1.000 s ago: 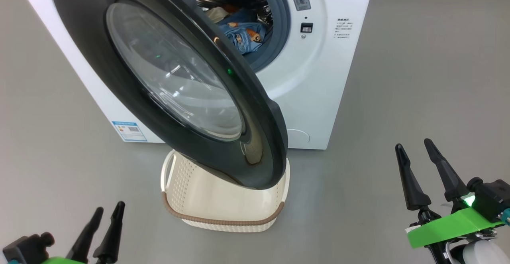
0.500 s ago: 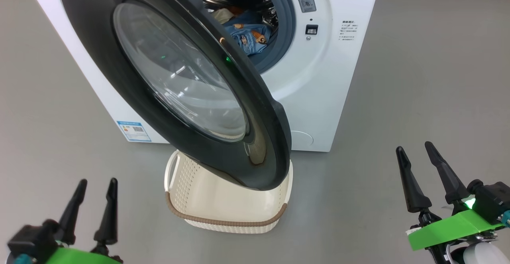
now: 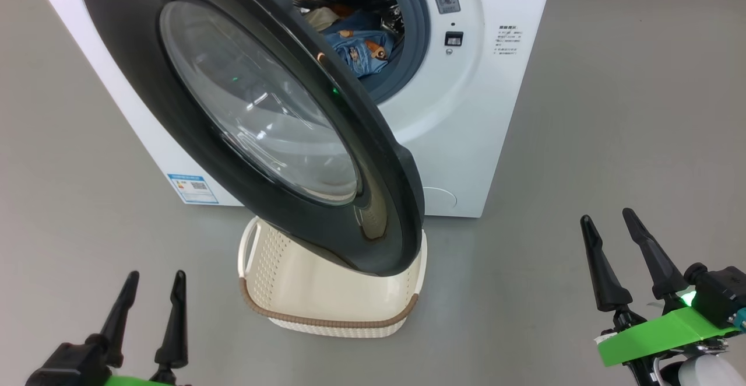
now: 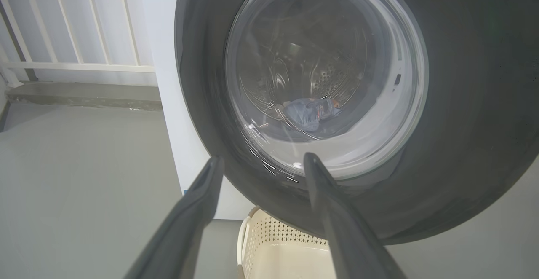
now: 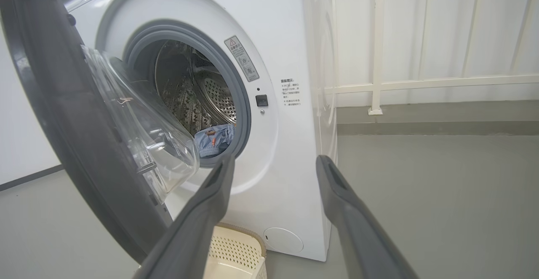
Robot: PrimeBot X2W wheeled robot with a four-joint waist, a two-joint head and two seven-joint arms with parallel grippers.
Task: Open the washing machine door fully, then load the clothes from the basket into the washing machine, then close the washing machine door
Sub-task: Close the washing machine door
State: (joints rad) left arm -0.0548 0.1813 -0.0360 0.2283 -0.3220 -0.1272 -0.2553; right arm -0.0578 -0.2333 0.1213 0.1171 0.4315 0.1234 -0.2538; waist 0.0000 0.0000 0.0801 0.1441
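The white washing machine [image 3: 466, 112] stands ahead with its black-rimmed door [image 3: 402, 199] swung partly open, the glass bowl facing me. Light-blue printed clothes [image 3: 358, 48] lie inside the steel drum. They also appear through the glass as clothes [image 4: 309, 112] and past the door edge as clothes [image 5: 214, 140]. The cream basket [image 3: 326, 320] sits on the floor under the door's lower edge, and the part I see holds nothing. My left gripper [image 3: 157, 275] is open at lower left, short of the door. My right gripper [image 3: 606, 217] is open at lower right, apart from everything.
Grey floor [image 3: 612, 112] spreads wide to the right of the machine and in front of both grippers. A white railing [image 5: 421, 85] and a low grey step run behind the machine. A blue label sticker [image 3: 192, 188] marks its lower left corner.
My left gripper has risen and straightened, its fingers now pointing more upright. The right gripper, the door and the basket have stayed put. The camera shifted slightly.
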